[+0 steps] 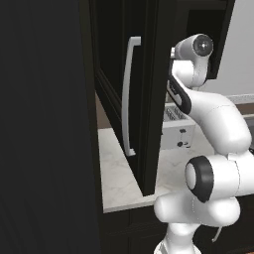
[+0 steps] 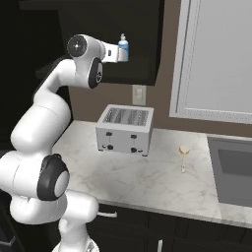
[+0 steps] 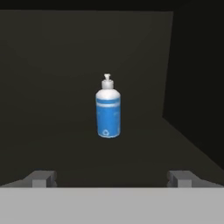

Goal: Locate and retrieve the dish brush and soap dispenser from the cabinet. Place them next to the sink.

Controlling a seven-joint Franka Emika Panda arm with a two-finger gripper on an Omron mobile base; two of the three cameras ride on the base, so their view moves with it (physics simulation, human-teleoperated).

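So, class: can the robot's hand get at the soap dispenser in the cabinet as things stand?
Probably yes: the hand is open, aimed at the upright soap dispenser, with nothing between them on the cabinet shelf.

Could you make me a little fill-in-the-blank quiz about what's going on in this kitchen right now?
1. The soap dispenser stands upright inside the ____.
2. The dish brush lies on the counter between the toaster and the ____.
3. The claw faces the bottle with its fingers ____.
4. The bottle's body is ____ in colour.

Answers: cabinet; sink; open; blue
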